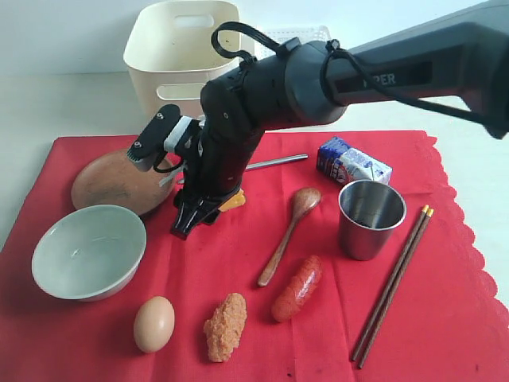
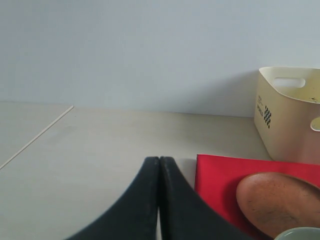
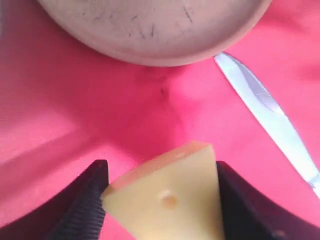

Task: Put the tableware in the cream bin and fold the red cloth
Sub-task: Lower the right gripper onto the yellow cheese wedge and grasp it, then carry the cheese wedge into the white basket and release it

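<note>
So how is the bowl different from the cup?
The bowl is pale green, the cup shiny steel. The bowl is wide and low, the cup narrower and taller. Both stand upright and empty on the red cloth.

My right gripper (image 1: 199, 216) stood on the red cloth (image 1: 334, 318) beside the brown plate (image 1: 107, 185), a yellow wedge (image 1: 232, 202) at its tips.

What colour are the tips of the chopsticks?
Orange, on otherwise dark chopsticks; the exterior view shows it best.
</note>
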Controlling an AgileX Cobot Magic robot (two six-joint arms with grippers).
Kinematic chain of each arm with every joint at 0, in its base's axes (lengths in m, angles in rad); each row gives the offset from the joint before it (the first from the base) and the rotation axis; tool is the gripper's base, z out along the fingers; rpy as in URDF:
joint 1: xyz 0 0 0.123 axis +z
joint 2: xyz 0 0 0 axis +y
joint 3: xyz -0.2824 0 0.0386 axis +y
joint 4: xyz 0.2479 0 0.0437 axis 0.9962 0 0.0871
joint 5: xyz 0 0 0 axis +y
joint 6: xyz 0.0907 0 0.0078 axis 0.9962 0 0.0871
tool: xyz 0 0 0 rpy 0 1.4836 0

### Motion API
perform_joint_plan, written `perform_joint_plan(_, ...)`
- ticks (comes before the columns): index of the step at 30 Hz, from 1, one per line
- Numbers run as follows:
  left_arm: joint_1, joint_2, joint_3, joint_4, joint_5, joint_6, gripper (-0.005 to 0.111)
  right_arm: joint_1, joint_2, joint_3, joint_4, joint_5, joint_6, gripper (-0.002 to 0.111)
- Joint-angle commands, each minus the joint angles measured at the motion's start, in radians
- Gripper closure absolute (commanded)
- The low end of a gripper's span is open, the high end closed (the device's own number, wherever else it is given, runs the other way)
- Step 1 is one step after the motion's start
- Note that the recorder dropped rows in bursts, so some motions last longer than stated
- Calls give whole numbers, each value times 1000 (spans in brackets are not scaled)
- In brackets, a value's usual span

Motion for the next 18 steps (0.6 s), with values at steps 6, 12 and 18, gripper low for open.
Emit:
perform_joint_plan(6,2,-5,2,-6,-3,-7,106,-27,-144,-3,-11,21,78,108)
perform_joint_plan(12,2,-5,2,-6,-3,-7,106,-113,-233,-3,-5,23,98,108)
perform_joint_plan(18,2,-5,2,-6,-3,-7,106,-215,-288,-3,-1,3,98,108)
